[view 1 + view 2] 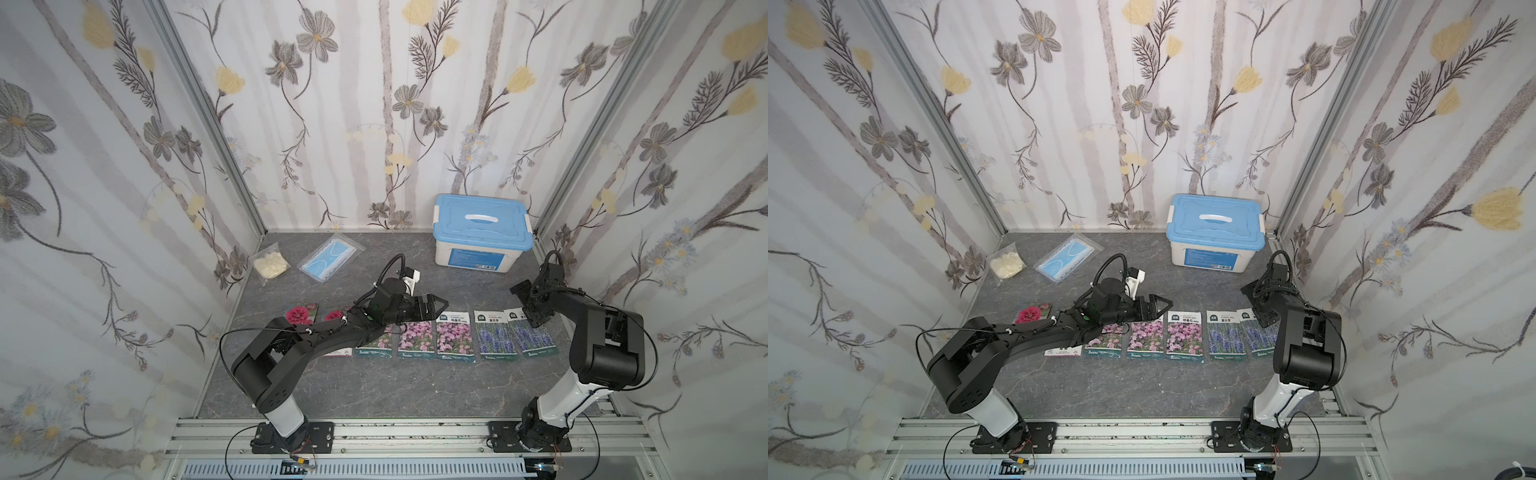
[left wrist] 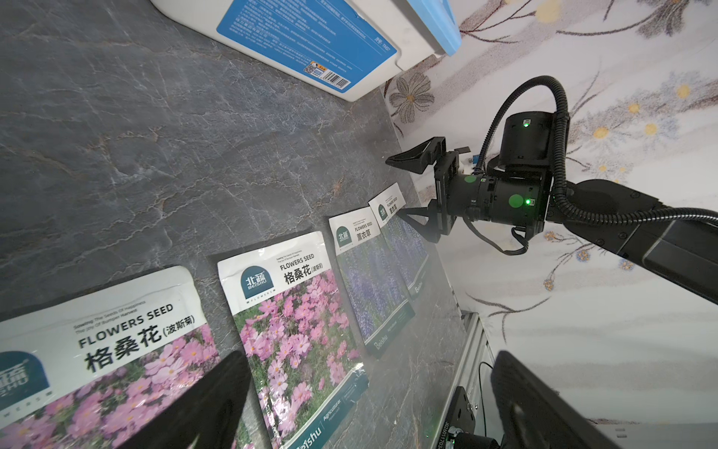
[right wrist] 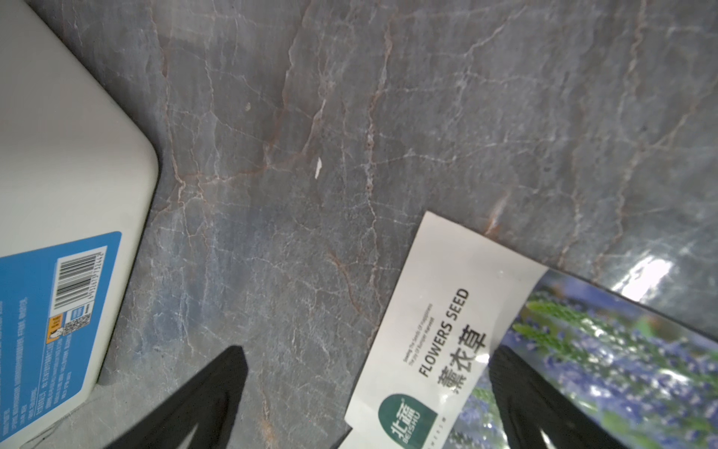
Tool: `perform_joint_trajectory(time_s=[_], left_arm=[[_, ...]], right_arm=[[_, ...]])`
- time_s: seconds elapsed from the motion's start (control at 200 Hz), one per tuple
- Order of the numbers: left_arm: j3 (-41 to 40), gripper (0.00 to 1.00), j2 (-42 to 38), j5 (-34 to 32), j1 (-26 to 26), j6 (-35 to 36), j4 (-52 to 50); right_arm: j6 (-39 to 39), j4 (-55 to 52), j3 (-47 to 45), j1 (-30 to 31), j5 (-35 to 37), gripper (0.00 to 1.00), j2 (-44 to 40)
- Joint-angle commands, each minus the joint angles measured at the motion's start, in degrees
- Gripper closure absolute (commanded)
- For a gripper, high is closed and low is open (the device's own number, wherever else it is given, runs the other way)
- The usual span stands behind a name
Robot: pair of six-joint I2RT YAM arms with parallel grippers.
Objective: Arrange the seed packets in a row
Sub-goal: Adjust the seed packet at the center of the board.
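Several seed packets lie side by side in a row on the grey marbled table (image 1: 374, 390). A red-flowered packet (image 1: 300, 314) is at the left end, and my left arm covers most of the one beside it. Pink-flowered packets (image 1: 454, 337) (image 2: 295, 330) fill the middle, and two lavender packets (image 1: 496, 336) (image 3: 582, 369) overlap at the right end. My left gripper (image 1: 438, 308) (image 2: 365, 408) hovers open over the top edges of the pink packets, holding nothing. My right gripper (image 1: 527, 305) (image 3: 365, 404) is open and empty above the top corner of the rightmost lavender packet.
A white box with a blue lid (image 1: 482, 232) stands at the back right, close behind my right gripper. A clear bag with a blue face mask (image 1: 330, 257) and a clear bag of cream stuff (image 1: 271, 264) lie at the back left. Floral walls enclose three sides.
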Motion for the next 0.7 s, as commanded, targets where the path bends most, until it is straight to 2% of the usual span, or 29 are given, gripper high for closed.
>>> perform_joint_trajectory(time_s=[0.0, 0.425, 0.694], left_arm=[[0.1, 0.0, -0.3, 0.0, 0.1, -0.2, 1.9], [1.1, 0.0, 0.2, 0.4, 0.2, -0.1, 1.5], [1.8, 0.0, 0.2, 0.7, 0.2, -0.1, 1.1]], right_arm=[[0.6, 0.1, 0.0, -0.4, 1.2, 0.0, 0.5], [-0.3, 1.4, -0.3, -2.2, -1.5, 0.0, -0.4], [-1.2, 0.0, 1.1, -2.4, -3.0, 0.0, -6.5]])
